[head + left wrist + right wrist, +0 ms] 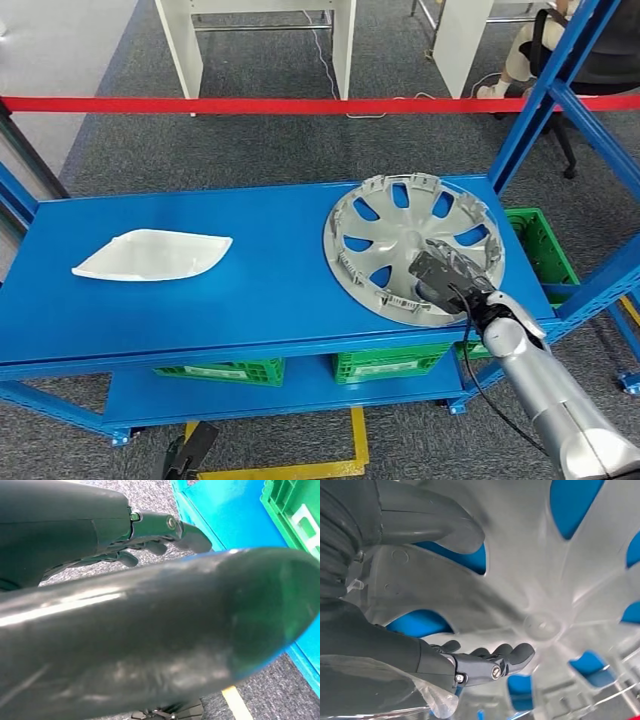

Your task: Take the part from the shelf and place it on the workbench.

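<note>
Wheel cover (413, 245), silver, multi-spoked, lying inside-up on the blue shelf (279, 280), toward 3 o'clock of the top deck in the head view, near edge overhanging or flush with the shelf's front lip — cannot tell which. Right hand (445, 280) reaching in from 5 o'clock, set over the cover's inner face just below and right of the hub. In the right wrist view, thumb (433, 515) and darker fingers (497, 662) spread moderately wide on either side of a spoke (444, 587), close to the plastic but not clearly clamped; no firm grip visible, nothing lifted. Left hand (158, 532) hanging low beside the shelf's lower frame, fingers loosely extended and apart, holding nothing. White lens-shaped part (155, 257) lying well apart at 9 o'clock on the same deck, untouched. Green crates (226, 372) on the lower deck and one more (547, 245) past the 3 o'clock end.

Progress, judged from this: early. Approach apparently done, grasp not yet closed. Left to do: closing on the cover, lifting it off the shelf, carrying it to the workbench, setting it down. Workbench location unknown from here.
</note>
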Motion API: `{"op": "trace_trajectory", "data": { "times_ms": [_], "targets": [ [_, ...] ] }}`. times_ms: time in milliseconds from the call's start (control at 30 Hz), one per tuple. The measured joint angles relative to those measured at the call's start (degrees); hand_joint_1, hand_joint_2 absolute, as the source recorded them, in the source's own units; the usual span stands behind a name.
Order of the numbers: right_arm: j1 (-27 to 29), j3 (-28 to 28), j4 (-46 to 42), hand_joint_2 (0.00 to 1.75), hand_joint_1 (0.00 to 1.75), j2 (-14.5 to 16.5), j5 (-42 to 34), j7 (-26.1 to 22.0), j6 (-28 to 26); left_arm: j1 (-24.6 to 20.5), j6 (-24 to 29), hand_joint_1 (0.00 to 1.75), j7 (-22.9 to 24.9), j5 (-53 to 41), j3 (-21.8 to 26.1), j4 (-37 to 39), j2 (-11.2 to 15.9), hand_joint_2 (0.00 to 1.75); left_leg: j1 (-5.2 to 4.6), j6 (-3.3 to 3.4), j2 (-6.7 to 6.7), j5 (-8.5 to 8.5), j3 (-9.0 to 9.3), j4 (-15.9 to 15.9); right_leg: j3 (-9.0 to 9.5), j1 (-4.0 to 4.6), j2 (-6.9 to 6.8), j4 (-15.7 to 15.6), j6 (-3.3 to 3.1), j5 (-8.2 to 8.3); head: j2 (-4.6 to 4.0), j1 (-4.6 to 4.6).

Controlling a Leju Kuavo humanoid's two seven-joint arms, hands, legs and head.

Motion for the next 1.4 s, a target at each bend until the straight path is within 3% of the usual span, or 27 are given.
{"op": "trace_trajectory", "data": {
  "times_ms": [100, 167, 233, 267, 300, 333, 400, 467, 567, 633, 733, 767, 800, 833, 933, 1000, 1100, 1167, 1233, 1267, 1300, 1333, 1400],
  "targets": [
    [-0.58, 1.44, 0.33, 1.75, 0.0, -1.21, -0.78, -0.01, 1.0, -0.02, 0.03, 0.0, -0.08, 0.01, -0.02, 0.02, -0.05, 0.0, -0.01, 1.39, 0.12, 0.34, -0.14, -0.29, -0.69, -0.27, 0.01, 0.74, 0.88, -0.72, 0.0, 0.16],
    [-0.75, 2.19, 0.54, 1.75, 0.0, -1.65, -0.94, -0.01, 0.97, -0.15, 0.06, 0.0, -0.1, 0.03, -0.02, 0.02, -0.07, 0.0, -0.03, 2.11, 0.22, 0.59, -0.32, -0.45, -3.41, -0.34, -0.07, 5.98, 1.2, -3.73, 0.0, 0.34],
    [-0.76, 2.77, 0.73, 1.75, 0.0, -1.7, -1.15, -0.01, 0.28, -0.09, 0.08, 0.0, -0.1, 0.07, -0.02, 0.03, -0.09, 0.0, -0.23, 2.41, 0.22, 0.67, -0.6, -0.42, -7.33, -0.34, -0.09, 13.91, 1.27, -7.0, 0.0, 0.42],
    [-0.76, 2.99, 0.8, 1.75, 0.0, -1.71, -1.24, -0.01, -0.09, -0.01, 0.08, 0.0, -0.1, 0.08, -0.01, 0.03, -0.09, 0.0, -0.33, 2.44, 0.22, 0.69, -0.66, -0.41, -8.58, -0.33, -0.09, 16.34, 1.24, -7.48, 0.0, 0.41],
    [-0.82, 3.2, 0.86, 1.75, 0.0, -1.76, -1.31, -0.01, -0.31, 0.05, 0.08, 0.0, -0.1, 0.09, -0.01, 0.04, -0.08, 0.0, -0.4, 2.45, 0.21, 0.69, -0.65, -0.4, -8.74, -0.31, -0.09, 16.51, 1.14, -6.81, 0.0, 0.42],
    [-0.94, 3.43, 0.89, 1.75, 0.0, -1.83, -1.33, -0.01, -0.46, 0.07, 0.08, 0.0, -0.1, 0.09, -0.01, 0.04, -0.08, 0.0, -0.45, 2.45, 0.19, 0.69, -0.58, -0.4, -7.7, -0.3, -0.09, 14.31, 0.95, -5.13, 0.0, 0.41],
    [-1.27, 3.83, 0.9, 1.75, 0.0, -1.96, -1.28, -0.08, -1.5, 0.03, 0.09, 0.0, -0.1, 0.1, -0.02, 0.04, -0.12, 0.0, -0.55, 2.35, 0.15, 0.67, -0.44, -0.38, -3.64, -0.16, -0.08, 6.19, 0.39, -1.39, 0.0, 0.41],
    [-1.35, 4.12, 0.85, 1.75, 0.0, -1.98, -0.72, -0.15, -4.1, -0.04, 0.1, 0.0, -0.11, 0.2, -0.01, 0.04, -0.2, 0.0, -0.66, 1.9, 0.07, 0.73, -0.62, -0.32, -0.84, 0.08, -0.09, 0.85, 0.01, 0.03, 0.0, 0.37],
    [-1.14, 4.47, 0.48, 1.75, 0.0, -1.9, 0.67, -0.07, -7.96, 0.07, 0.11, 0.0, -0.21, 0.56, 0.0, 0.04, -0.36, 0.0, -0.58, 0.89, -0.02, 0.98, -0.86, -0.42, -0.46, 0.16, -0.14, -0.09, -0.52, 0.27, 0.0, 0.37],
    [-0.92, 4.62, -0.24, 1.75, 0.0, -1.76, 1.97, 0.13, -9.83, 0.08, 0.1, 0.0, -0.32, 0.73, 0.0, 0.04, -0.38, 0.0, -0.55, 0.25, -0.03, -0.47, -1.63, 1.4, -0.37, -0.15, -0.29, -0.47, -1.09, 0.64, 0.0, 0.24],
    [0.14, 4.58, -1.89, 1.75, 0.0, -1.32, 5.87, 0.77, -14.02, 0.19, 0.09, 0.0, -0.45, 0.91, 0.01, 0.04, -0.35, 0.0, -0.38, -0.46, -0.01, -5.81, -6.09, 11.64, -0.44, -0.3, -0.48, -0.57, -1.46, 0.72, 0.0, 0.12],
    [0.71, 4.44, -2.6, 1.75, 0.0, -1.12, 7.73, 1.06, -15.71, 0.31, 0.06, 0.0, -0.46, 0.98, 0.01, 0.04, -0.34, 0.0, -0.33, -0.59, -0.01, -6.71, -7.34, 14.52, -0.47, -0.3, -0.49, -0.54, -1.48, 0.71, 0.0, 0.14],
    [1.35, 4.18, -3.44, 1.75, 0.0, -0.83, 9.82, 1.38, -17.48, 0.43, 0.02, 0.0, -0.46, 1.05, 0.02, 0.05, -0.33, 0.0, -0.3, -0.67, 0.0, -6.52, -7.78, 15.56, -0.49, -0.3, -0.47, -0.5, -1.46, 0.69, 0.0, 0.13],
    [2.0, 3.76, -4.38, 1.75, 0.0, -0.48, 12.08, 1.74, -19.23, 0.51, -0.02, 0.0, -0.47, 1.08, 0.02, 0.06, -0.33, 0.0, -0.28, -0.65, 0.0, -5.13, -7.09, 14.12, -0.47, -0.32, -0.43, -0.43, -1.42, 0.64, 0.0, 0.12],
    [3.67, 1.78, -7.49, 1.75, 0.0, 0.89, 19.85, 2.85, -24.88, 0.45, -0.09, 0.0, -0.47, 1.1, 0.02, 0.06, -0.35, 0.0, -0.31, -0.21, 0.0, 0.06, -2.19, 3.34, -0.55, -0.22, -0.3, 0.02, -0.97, 0.26, 0.0, 0.12],
    [4.53, 0.24, -9.29, 1.75, 0.0, 1.68, 24.63, 3.43, -28.34, 0.42, -0.14, 0.0, -0.47, 1.1, 0.02, 0.06, -0.42, 0.0, -0.46, 0.3, -0.02, 0.47, -0.99, 0.19, -0.95, -0.02, -0.3, 0.29, -0.48, 0.15, 0.0, 0.14],
    [5.67, -1.73, -11.54, 1.75, 0.0, 2.67, 28.17, 3.73, -30.88, 0.54, -0.22, 0.0, -0.47, 1.1, 0.04, 0.06, -0.49, 0.0, -0.51, 1.33, -0.03, 0.53, -0.98, -0.29, -1.42, -0.16, -0.34, 0.6, 0.33, -0.27, 0.0, 0.13],
    [6.29, -2.8, -12.75, 1.75, 0.0, 3.08, 29.86, 3.83, -32.17, 0.4, -0.25, 0.0, -0.47, 1.04, 0.04, 0.06, -0.58, 0.0, -0.36, 2.06, -0.03, 0.71, -0.83, -0.61, -3.34, -0.28, -0.29, 4.43, 0.79, -2.67, 0.0, 0.33],
    [7.34, -3.98, -13.97, 1.75, 0.0, 3.43, 32.58, 3.85, -34.51, 0.33, -0.34, 0.0, -0.45, 0.93, 0.04, 0.06, -0.68, 0.0, -0.42, 2.4, -0.05, 0.68, -0.84, -0.6, -7.14, -0.31, -0.25, 12.25, 1.03, -6.11, 0.0, 0.52],
    [8.1, -4.56, -14.68, 1.75, 0.0, 3.68, 33.82, 3.68, -35.63, 0.37, -0.39, 0.0, -0.43, 0.86, 0.03, 0.06, -0.73, 0.0, -0.45, 2.46, -0.06, 0.64, -0.83, -0.59, -8.87, -0.32, -0.25, 15.52, 1.1, -7.04, 0.0, 0.51],
    [8.91, -5.08, -15.46, 1.75, 0.0, 3.95, 34.61, 3.3, -36.37, 0.4, -0.44, 0.0, -0.4, 0.81, 0.03, 0.06, -0.77, 0.0, -0.47, 2.49, -0.06, 0.59, -0.79, -0.58, -9.78, -0.32, -0.25, 16.99, 1.13, -6.94, 0.0, 0.51],
    [9.68, -5.55, -16.36, 1.75, 0.0, 4.23, 34.67, 2.6, -36.55, 0.4, -0.45, 0.0, -0.39, 0.77, 0.02, 0.06, -0.81, 0.0, -0.48, 2.49, -0.08, 0.54, -0.74, -0.57, -9.59, -0.33, -0.25, 16.14, 1.09, -5.75, 0.0, 0.52],
    [10.84, -6.3, -18.3, 1.75, 0.0, 4.67, 32.43, 0.38, -34.95, 0.35, -0.46, 0.0, -0.39, 0.73, 0.01, 0.06, -0.91, 0.0, -0.49, 2.3, -0.11, 0.37, -0.53, -0.53, -6.36, -0.36, -0.28, 8.95, 0.86, -1.7, 0.0, 0.53]
  ]
}}
